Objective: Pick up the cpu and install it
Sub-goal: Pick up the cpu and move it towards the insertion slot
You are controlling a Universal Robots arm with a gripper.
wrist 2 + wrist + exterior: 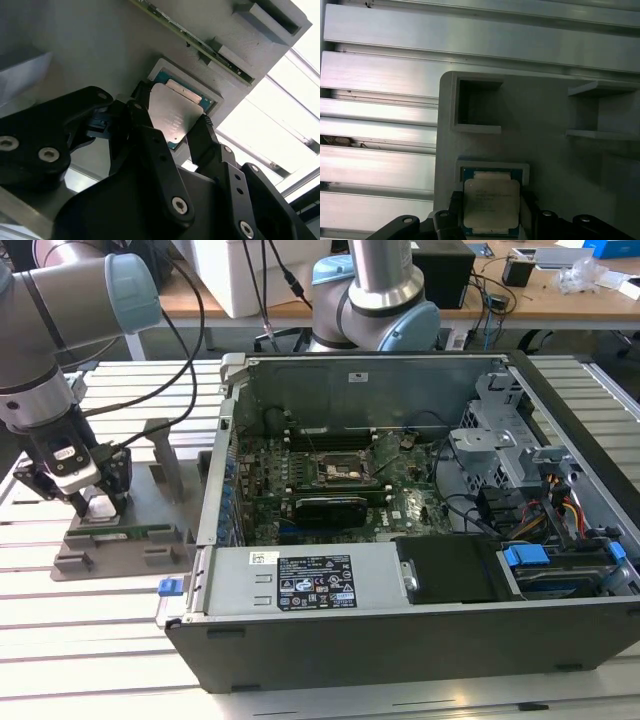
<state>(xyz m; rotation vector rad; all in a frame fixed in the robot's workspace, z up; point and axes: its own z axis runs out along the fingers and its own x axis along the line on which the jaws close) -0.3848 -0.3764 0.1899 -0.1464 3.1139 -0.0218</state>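
Note:
The cpu (491, 202), a flat square chip with a silvery top and a thin green rim, lies in a square recess of the grey holder block (545, 165). In the second wrist view the cpu (175, 117) sits between the two black fingers (142, 125), which press on its opposite edges. My gripper (88, 502) stands over the holder block (150, 545) at the exterior view's left, shut on the cpu (98, 508). In both wrist views the gripper (171, 112) (490, 205) straddles the chip. The chip looks level with its recess.
An open computer case (420, 640) lies in the middle of the slatted metal table (80, 630), with a black socket frame (338, 472) on its motherboard. A long green memory stick (200, 42) rests in a slot of the holder. A second arm's base (375, 300) stands behind the case.

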